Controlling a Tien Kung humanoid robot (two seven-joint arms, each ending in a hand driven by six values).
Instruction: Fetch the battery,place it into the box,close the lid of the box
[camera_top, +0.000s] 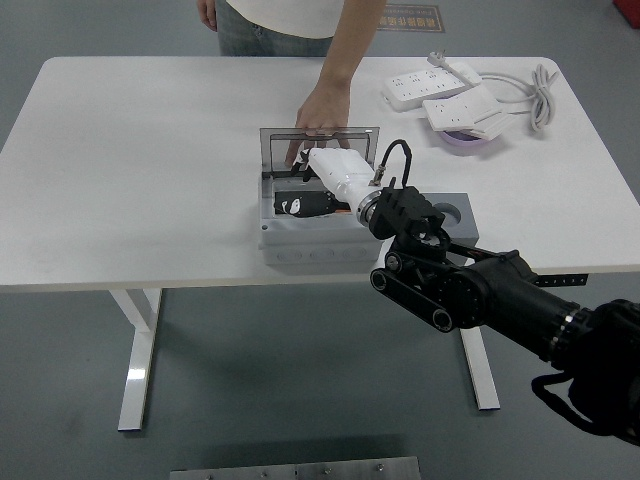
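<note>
The white table (150, 160) stands on a grey floor (80, 400). The right hand (335, 172) is over the open grey box (310, 240); I cannot tell its grip. The black battery (300, 205) sits inside the box. A person's hand (320, 110) holds the lid (320, 135) up

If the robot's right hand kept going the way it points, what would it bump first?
Probably the person's hand holding the lid up behind the box. The right hand points up-left over it; depth is unclear.
</note>
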